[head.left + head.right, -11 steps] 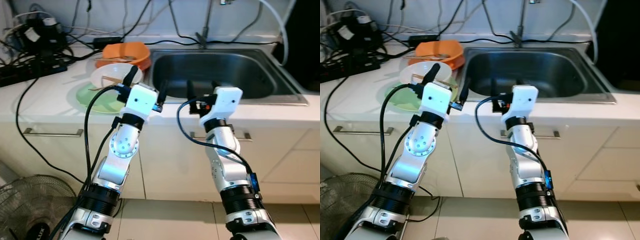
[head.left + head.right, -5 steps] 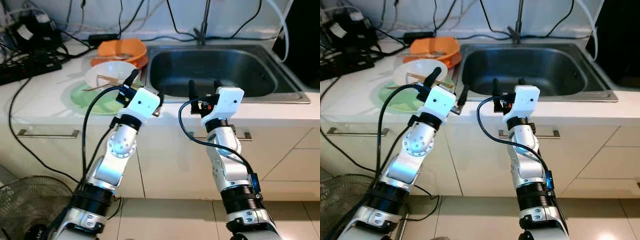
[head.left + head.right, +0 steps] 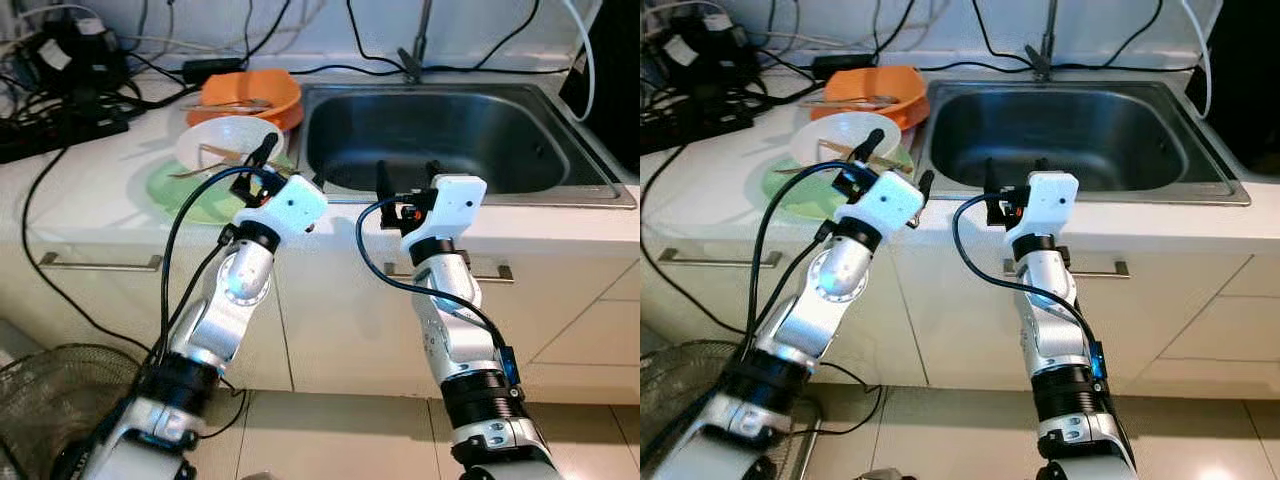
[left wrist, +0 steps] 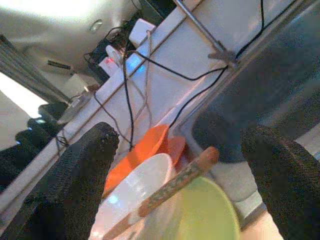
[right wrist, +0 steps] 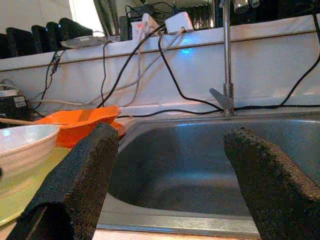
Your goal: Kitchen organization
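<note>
A white countertop (image 3: 90, 190) runs across the scene, with pale cabinet fronts (image 3: 330, 320) below it and a tangle of black cables (image 3: 70, 100) along its back left. Set into the counter on the robot's right is a stainless steel sink (image 3: 440, 135), its tap (image 5: 226, 55) rising at the back edge. Just left of the sink lies a green plate (image 3: 180, 190), with a white bowl (image 3: 225, 140) resting on its far side and wooden chopsticks (image 3: 215, 155) lying across the bowl. Behind the bowl, near the sink's back left corner, sits an orange bowl (image 3: 250, 92) holding more utensils. The left gripper (image 3: 290, 172) is raised at the counter's front edge, between the green plate and the sink's near left corner, its two black fingers (image 4: 75, 170) spread wide apart with the end of a chopstick between them, pointing toward the dishes. The right gripper (image 3: 405, 175) hovers at the sink's front rim, its fingers (image 5: 85, 175) likewise set wide and holding nothing, aimed across the basin toward the tap.
</note>
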Motion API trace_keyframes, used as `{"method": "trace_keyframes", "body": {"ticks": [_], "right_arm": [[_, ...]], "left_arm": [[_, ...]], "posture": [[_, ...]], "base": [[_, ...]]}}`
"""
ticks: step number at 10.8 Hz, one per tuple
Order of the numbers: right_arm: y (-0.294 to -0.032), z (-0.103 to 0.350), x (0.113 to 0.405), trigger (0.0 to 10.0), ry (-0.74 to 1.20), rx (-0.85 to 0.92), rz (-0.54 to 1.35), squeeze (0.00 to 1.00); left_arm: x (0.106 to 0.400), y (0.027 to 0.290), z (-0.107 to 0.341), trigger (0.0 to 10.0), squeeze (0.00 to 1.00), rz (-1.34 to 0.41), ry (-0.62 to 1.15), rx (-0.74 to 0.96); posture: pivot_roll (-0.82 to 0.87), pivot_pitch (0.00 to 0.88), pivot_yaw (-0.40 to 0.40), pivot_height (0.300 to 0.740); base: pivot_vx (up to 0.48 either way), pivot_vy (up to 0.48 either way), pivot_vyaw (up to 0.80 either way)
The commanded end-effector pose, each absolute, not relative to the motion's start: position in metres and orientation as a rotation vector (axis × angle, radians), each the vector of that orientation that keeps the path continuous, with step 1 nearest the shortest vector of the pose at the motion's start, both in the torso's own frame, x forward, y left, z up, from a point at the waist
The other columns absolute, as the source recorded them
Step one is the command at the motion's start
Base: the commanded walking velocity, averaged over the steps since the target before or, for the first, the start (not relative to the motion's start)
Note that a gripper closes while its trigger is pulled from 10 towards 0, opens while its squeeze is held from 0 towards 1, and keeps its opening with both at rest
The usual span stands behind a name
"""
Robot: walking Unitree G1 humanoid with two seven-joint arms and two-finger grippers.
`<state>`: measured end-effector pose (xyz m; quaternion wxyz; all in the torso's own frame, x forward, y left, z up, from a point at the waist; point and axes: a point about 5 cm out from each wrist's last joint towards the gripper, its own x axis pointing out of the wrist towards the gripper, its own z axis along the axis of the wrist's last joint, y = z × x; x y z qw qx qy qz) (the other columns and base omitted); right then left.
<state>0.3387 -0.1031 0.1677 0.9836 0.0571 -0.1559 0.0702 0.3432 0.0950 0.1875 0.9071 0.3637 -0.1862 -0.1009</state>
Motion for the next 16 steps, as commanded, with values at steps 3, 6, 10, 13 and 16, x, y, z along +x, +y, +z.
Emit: {"method": "trace_keyframes", "body": {"ticks": [3,6,10,13,16], "right_arm": [[-0.104,0.167,0.339,10.0,-0.316,0.126,0.138,0.00],[-0.103,0.167,0.337,10.0,-0.319,0.126,0.139,0.00],[-0.100,0.163,0.337,10.0,-0.305,0.127,0.150,0.00],[-0.098,0.161,0.336,10.0,-0.300,0.133,0.152,0.00],[-0.099,0.162,0.337,10.0,-0.301,0.132,0.151,0.00]], "left_arm": [[0.355,0.094,0.186,7.2,0.00,-0.191,-0.337,0.857],[0.363,0.093,0.185,10.0,0.00,-0.190,-0.320,0.963],[0.370,0.098,0.182,0.0,0.00,-0.166,-0.265,1.039],[0.372,0.101,0.184,0.0,0.00,-0.148,-0.265,1.057],[0.371,0.101,0.186,0.0,0.00,-0.143,-0.282,1.070]], "posture": [[0.07,0.000,0.052,0.740],[0.06,0.000,0.059,0.740],[0.06,0.000,0.059,0.740],[0.07,0.000,0.055,0.740],[0.07,0.000,0.054,0.740]], "base": [[0.000,0.000,0.00],[0.000,0.000,0.00],[0.000,0.000,0.00],[0.000,0.000,0.00],[0.000,0.000,0.00]]}}
